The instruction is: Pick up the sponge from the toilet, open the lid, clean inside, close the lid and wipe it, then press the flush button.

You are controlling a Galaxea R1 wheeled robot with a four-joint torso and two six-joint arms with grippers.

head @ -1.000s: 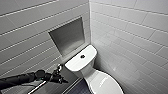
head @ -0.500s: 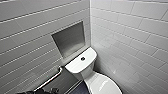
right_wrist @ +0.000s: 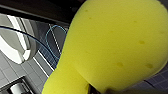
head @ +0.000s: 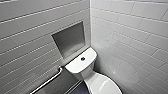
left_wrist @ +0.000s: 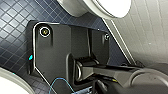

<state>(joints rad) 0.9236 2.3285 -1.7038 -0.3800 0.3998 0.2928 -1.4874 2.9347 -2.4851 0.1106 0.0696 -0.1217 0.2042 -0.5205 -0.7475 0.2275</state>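
Looming against right wrist camera, sponge (right_wrist: 112,47); lid (head: 106,86) cut off.

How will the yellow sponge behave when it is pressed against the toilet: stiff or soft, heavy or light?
The sponge looks like porous foam with small pits, so it is probably soft and will squash under pressure. It likely weighs little for its bulk. Its matte surface suggests it should not slip easily.
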